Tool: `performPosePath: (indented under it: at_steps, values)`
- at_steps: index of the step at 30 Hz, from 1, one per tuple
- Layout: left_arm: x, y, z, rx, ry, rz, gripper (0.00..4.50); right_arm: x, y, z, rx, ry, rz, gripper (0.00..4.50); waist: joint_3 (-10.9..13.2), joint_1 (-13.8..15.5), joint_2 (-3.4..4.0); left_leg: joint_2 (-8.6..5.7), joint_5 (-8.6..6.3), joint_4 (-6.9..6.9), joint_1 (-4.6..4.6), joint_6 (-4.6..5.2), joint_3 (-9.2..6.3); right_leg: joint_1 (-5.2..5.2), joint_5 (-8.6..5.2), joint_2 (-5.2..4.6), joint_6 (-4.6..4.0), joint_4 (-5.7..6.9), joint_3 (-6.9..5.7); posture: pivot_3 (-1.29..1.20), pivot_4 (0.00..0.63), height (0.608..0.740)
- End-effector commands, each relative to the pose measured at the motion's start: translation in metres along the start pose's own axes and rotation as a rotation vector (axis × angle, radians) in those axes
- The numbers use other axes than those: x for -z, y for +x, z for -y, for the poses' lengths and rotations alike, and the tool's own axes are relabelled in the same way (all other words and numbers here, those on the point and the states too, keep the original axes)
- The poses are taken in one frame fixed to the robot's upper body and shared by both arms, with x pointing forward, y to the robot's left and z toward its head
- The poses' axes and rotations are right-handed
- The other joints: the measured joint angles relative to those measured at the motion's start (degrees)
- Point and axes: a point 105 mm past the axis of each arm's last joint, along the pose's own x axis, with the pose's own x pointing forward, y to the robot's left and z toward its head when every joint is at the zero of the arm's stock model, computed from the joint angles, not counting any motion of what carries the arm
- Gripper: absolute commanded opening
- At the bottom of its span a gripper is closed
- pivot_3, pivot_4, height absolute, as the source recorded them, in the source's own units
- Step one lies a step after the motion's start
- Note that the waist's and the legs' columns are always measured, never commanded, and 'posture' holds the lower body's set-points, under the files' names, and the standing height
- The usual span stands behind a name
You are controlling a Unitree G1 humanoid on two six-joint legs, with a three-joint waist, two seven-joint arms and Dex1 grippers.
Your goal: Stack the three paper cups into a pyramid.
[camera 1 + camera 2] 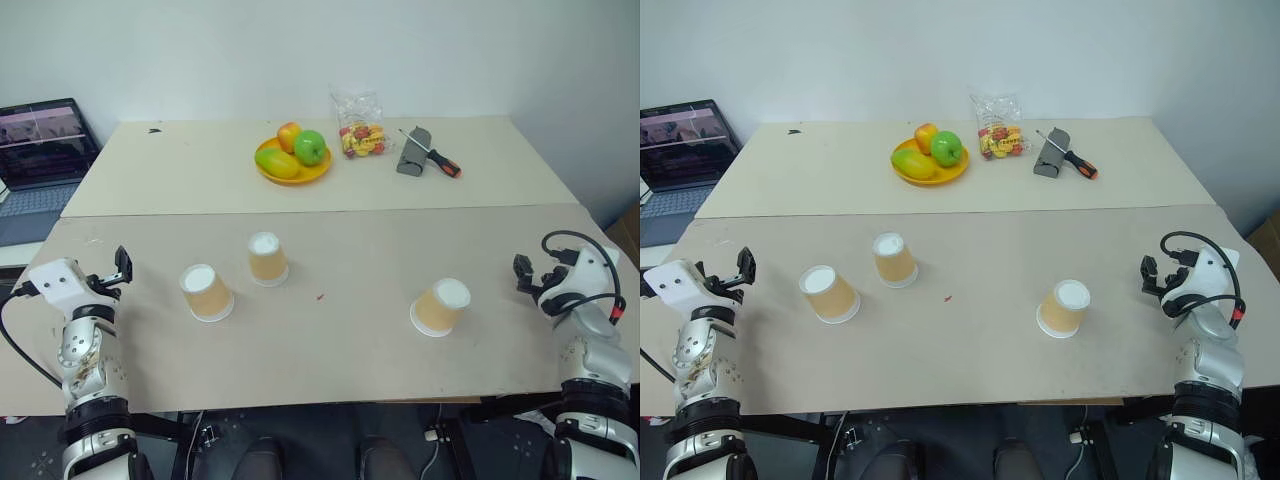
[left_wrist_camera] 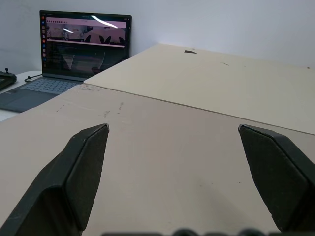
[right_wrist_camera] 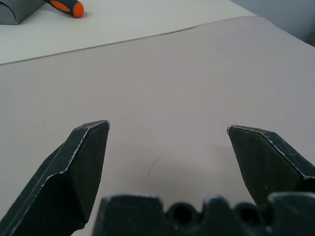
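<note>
Three tan paper cups stand upside down and apart on the near table: one (image 1: 206,292) at the left, one (image 1: 267,258) just behind and right of it, one (image 1: 440,306) further right. No pyramid stands. My left gripper (image 1: 122,268) hovers at the table's left edge, well left of the cups. Its fingers (image 2: 86,157) are spread wide over bare table, open and empty. My right gripper (image 1: 524,273) is at the right edge, right of the third cup, and its fingers (image 3: 86,152) are also apart with nothing between them.
On the far table (image 1: 180,170) sit a yellow plate (image 1: 293,172) of fruit, a clear bag of sweets (image 1: 359,125), a grey block (image 1: 413,153) and an orange-handled screwdriver (image 1: 437,160). An open laptop (image 1: 42,150) stands off the left side.
</note>
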Motion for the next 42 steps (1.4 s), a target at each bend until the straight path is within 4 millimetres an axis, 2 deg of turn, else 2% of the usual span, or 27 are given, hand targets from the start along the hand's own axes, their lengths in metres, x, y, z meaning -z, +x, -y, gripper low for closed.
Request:
performPosePath:
  at_steps: [1, 3, 5, 7, 10, 11, 13, 15, 18, 20, 22, 24, 26, 28, 30, 34, 37, 40, 42]
  values:
    - [-0.012, 0.005, 0.013, 0.07, 0.013, 0.03, 4.5, -0.012, -0.001, 0.002, 0.007, -0.005, 0.053, 4.49, 0.0, 0.0, 0.0, 0.0, 0.0, 0.0, 0.0, 0.0, 0.0, 0.0, 0.0, 0.0, 0.0, 0.0, 0.0, 0.0, 0.15, 0.74]
    - [-0.007, 0.002, 0.03, 0.197, 0.033, 0.002, 4.5, -0.011, -0.001, 0.004, 0.012, -0.001, 0.049, 4.49, 0.0, 0.0, 0.0, 0.0, 0.0, 0.01, 0.0, 0.0, 0.0, 0.0, 0.0, 0.0, 0.0, 0.01, 0.0, 0.0, 0.15, 0.74]
    - [-0.012, -0.01, 0.049, 0.388, 0.091, -0.006, 4.5, -0.014, -0.002, 0.01, 0.024, 0.02, 0.055, 4.49, 0.0, -0.05, 0.0, -0.01, 0.0, 0.04, 0.0, 0.0, 0.0, 0.02, 0.0, 0.0, 0.0, 0.02, -0.01, 0.0, 0.15, 0.74]
    - [-0.016, -0.022, 0.06, 0.514, 0.133, -0.022, 4.5, -0.017, -0.003, 0.014, 0.028, 0.032, 0.062, 4.49, 0.0, -0.15, 0.01, 0.0, 0.0, 0.04, -0.02, 0.0, 0.01, 0.02, 0.0, 0.0, 0.0, 0.02, 0.0, 0.0, 0.15, 0.74]
    - [-0.029, -0.042, 0.067, 0.684, 0.167, -0.032, 4.5, -0.042, -0.005, 0.019, 0.006, 0.05, 0.111, 4.49, 0.03, -0.44, 0.06, 0.03, 0.0, 0.04, -0.03, 0.0, 0.02, 0.0, 0.0, 0.02, 0.0, 0.0, 0.01, 0.0, 0.15, 0.74]
    - [-0.035, -0.047, 0.069, 0.734, 0.183, -0.037, 4.5, -0.058, -0.007, 0.014, -0.036, 0.055, 0.143, 4.49, 0.06, -0.43, 0.11, 0.04, 0.0, 0.04, -0.03, 0.0, 0.05, 0.0, 0.0, 0.02, 0.0, 0.0, 0.05, 0.0, 0.15, 0.74]
    - [-0.047, -0.054, 0.071, 0.795, 0.206, -0.047, 4.5, -0.087, -0.012, 0.003, -0.117, 0.06, 0.2, 4.49, 0.2, -0.39, 0.33, 0.04, 0.0, 0.04, -0.02, 0.0, 0.07, 0.0, 0.0, 0.01, 0.0, -0.02, 0.06, 0.0, 0.15, 0.74]
    - [-0.062, -0.059, 0.07, 0.842, 0.225, -0.049, 4.5, -0.123, -0.022, -0.017, -0.238, 0.026, 0.249, 4.49, 0.37, -0.38, 0.6, 0.03, 0.0, 0.04, -0.01, 0.01, 0.07, 0.01, 0.0, 0.0, 0.0, 0.0, 0.07, 0.0, 0.15, 0.74]
    - [-0.084, -0.06, 0.066, 0.868, 0.258, -0.048, 4.5, -0.178, -0.053, -0.065, -0.528, -0.035, 0.317, 4.49, 0.7, -0.38, 0.95, 0.06, 0.0, 0.15, 0.02, 0.01, 0.04, 0.01, 0.0, 0.05, 0.0, 0.13, 0.06, 0.0, 0.15, 0.74]
    - [-0.093, -0.06, 0.062, 0.873, 0.281, -0.056, 4.5, -0.195, -0.078, -0.096, -0.731, -0.103, 0.306, 4.49, 0.79, -0.38, 1.05, 0.07, 0.0, 0.16, 0.02, 0.01, 0.02, 0.0, 0.0, 0.07, 0.0, 0.13, 0.06, 0.0, 0.15, 0.74]
    - [-0.099, -0.059, 0.058, 0.876, 0.291, -0.063, 4.5, -0.195, -0.105, -0.126, -0.939, -0.188, 0.266, 4.49, 0.8, -0.27, 1.04, 0.1, -0.03, 0.14, 0.0, 0.07, -0.04, 0.01, -0.01, 0.1, -0.01, 0.04, -0.01, 0.0, 0.15, 0.74]
    - [-0.104, -0.058, 0.055, 0.878, 0.308, -0.067, 4.5, -0.182, -0.142, -0.159, -1.205, -0.277, 0.204, 4.49, 0.85, -0.2, 0.83, 0.14, -0.07, 0.14, -0.01, 0.13, -0.06, 0.06, -0.02, 0.12, -0.02, -0.05, -0.06, 0.0, 0.15, 0.74]
    - [-0.108, -0.061, 0.059, 0.907, 0.298, -0.069, 4.5, -0.164, -0.174, -0.179, -1.422, -0.336, 0.132, 4.49, 0.97, -0.14, 0.62, 0.13, -0.07, 0.16, -0.1, 0.14, -0.06, 0.04, -0.02, 0.09, -0.02, -0.1, -0.08, 0.0, 0.15, 0.74]
    - [-0.109, -0.071, 0.07, 0.968, 0.277, -0.079, 4.5, -0.149, -0.19, -0.187, -1.53, -0.352, 0.08, 4.49, 1.04, 0.0, 0.51, 0.11, -0.07, 0.23, -0.24, 0.14, -0.09, -0.03, -0.02, 0.06, -0.02, -0.1, -0.11, 0.0, 0.15, 0.74]
    - [-0.104, -0.088, 0.09, 1.074, 0.265, -0.106, 4.5, -0.13, -0.19, -0.194, -1.566, -0.374, 0.024, 4.49, 1.09, 0.21, 0.4, 0.06, -0.07, 0.34, -0.43, 0.14, -0.16, -0.14, -0.01, 0.01, -0.02, -0.05, -0.16, 0.0, 0.15, 0.74]
    - [-0.099, -0.112, 0.114, 1.196, 0.219, -0.146, 4.5, -0.106, -0.186, -0.206, -1.588, -0.409, -0.026, 4.49, 1.17, 0.49, 0.19, 0.04, -0.07, 0.44, -0.55, 0.13, -0.17, -0.3, -0.01, 0.0, -0.02, -0.01, -0.16, 0.0, 0.15, 0.74]
    - [-0.097, -0.118, 0.117, 1.211, 0.196, -0.174, 4.5, -0.102, -0.183, -0.213, -1.601, -0.399, -0.014, 4.49, 1.18, 0.45, 0.2, 0.06, -0.07, 0.43, -0.57, 0.13, -0.17, -0.46, -0.01, 0.04, -0.02, 0.12, -0.12, 0.0, 0.15, 0.74]
    - [-0.08, -0.121, 0.107, 1.186, 0.237, -0.231, 4.5, -0.1, -0.18, -0.221, -1.606, -0.379, 0.004, 4.49, 1.18, -0.05, 0.2, 0.05, -0.03, 0.48, -0.77, 0.08, -0.14, -0.85, -0.01, 0.06, -0.02, 0.44, -0.07, 0.0, 0.15, 0.74]
    - [-0.076, -0.121, 0.106, 1.18, 0.243, -0.237, 4.5, -0.099, -0.176, -0.223, -1.599, -0.364, 0.009, 4.49, 1.18, -0.19, 0.2, 0.05, -0.03, 0.48, -0.75, 0.08, -0.12, -0.86, -0.01, 0.06, -0.02, 0.47, -0.06, 0.0, 0.15, 0.74]
